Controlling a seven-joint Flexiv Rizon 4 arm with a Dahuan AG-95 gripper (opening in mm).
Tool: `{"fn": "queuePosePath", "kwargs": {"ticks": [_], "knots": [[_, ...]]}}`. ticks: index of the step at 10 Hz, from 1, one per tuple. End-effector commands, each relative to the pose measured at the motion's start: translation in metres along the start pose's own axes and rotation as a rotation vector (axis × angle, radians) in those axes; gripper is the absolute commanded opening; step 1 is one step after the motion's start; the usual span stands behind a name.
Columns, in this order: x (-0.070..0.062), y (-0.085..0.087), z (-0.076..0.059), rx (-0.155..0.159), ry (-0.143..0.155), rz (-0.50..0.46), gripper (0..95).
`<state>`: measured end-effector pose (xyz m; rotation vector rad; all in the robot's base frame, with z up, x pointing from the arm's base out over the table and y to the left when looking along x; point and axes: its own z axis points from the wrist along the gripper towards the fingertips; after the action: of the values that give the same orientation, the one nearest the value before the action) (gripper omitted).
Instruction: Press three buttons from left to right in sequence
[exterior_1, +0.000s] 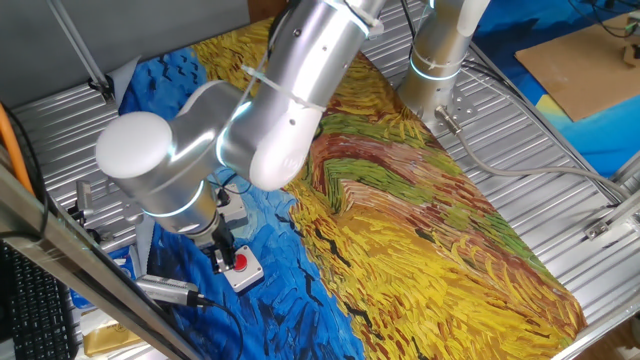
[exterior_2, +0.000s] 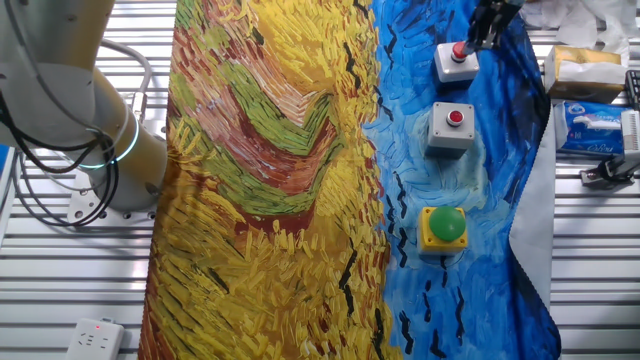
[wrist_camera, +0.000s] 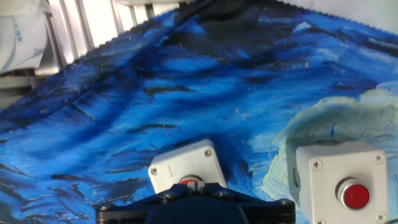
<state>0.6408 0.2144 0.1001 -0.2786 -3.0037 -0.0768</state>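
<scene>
Above, pincer (exterior_2: 478, 38) at far grey button's red cap (exterior_2: 459, 52), finger gap indiscernible, second grey button (exterior_2: 451, 128), green-capped yellow button (exterior_2: 443, 227) alongside.

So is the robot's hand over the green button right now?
No, the gripper is at the far grey box's red button; the green button sits untouched.

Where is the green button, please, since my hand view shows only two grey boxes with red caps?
Observer: The yellow box with the green cap sits at the far end of the row, beyond the middle grey box and outside your frame.
Operator: Which box is the hand at?
Observer: In the other fixed view, the hand is right above the end grey box, the one farthest from the green cap. I cannot tell whether it touches.
</scene>
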Motion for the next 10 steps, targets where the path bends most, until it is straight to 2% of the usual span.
{"fn": "queuePosePath", "kwargs": {"ticks": [1, 3, 5, 6, 10], "knots": [[0.000, 0.000, 0.034, 0.001, -0.006, -0.007, 0.0], [0.004, 0.002, 0.019, 0.003, -0.005, -0.015, 0.0], [0.011, 0.006, -0.003, 0.011, -0.005, -0.012, 0.0], [0.013, 0.007, -0.008, 0.012, -0.005, -0.012, 0.0], [0.013, 0.007, -0.008, 0.009, -0.008, -0.016, 0.0]]}}
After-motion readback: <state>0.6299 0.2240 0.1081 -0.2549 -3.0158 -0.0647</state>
